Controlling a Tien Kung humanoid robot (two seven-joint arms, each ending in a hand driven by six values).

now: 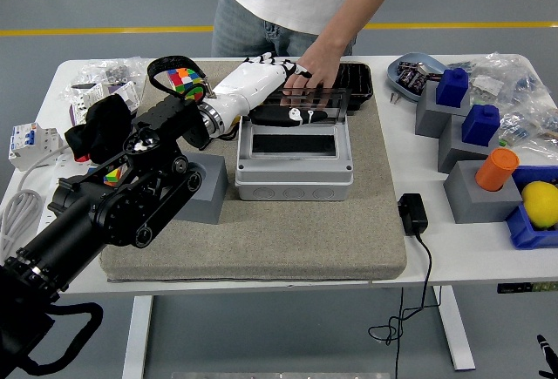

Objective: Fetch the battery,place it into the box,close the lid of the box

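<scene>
– Head view, L to R: robot's left arm (113, 205) comes in low from the left. Its white left hand (257, 83) is up at the clear lid (323, 104) of the grey box (294, 179). What's the hand doing, can you see?

– Fingers laid out fairly straight along the lid's upper left edge, touching it, not wrapped round anything afaict. Lid's standing about upright at the back of the box. A person's hand (314, 74) reaches down behind the lid, just beside the robot's fingers.

– And the battery?

– Not in the box opening, which looks dark and bare. Only candidate is an orange cylinder (497, 168) upright on a grey block (475, 196), far right, well apart from the box. Can't say for sure it's the battery.

– So closing looks premature imo.

– Agreed. But if it does close: push from behind the top edge, sweep fwd and down with the hinge, flat fingers, slow. Two hands at one lid could mean a pinch, so the person should be clear first. Press the front edge till it seats.

– Right arm?

– Just its fingertips in shot, bottom right edge.
</scene>
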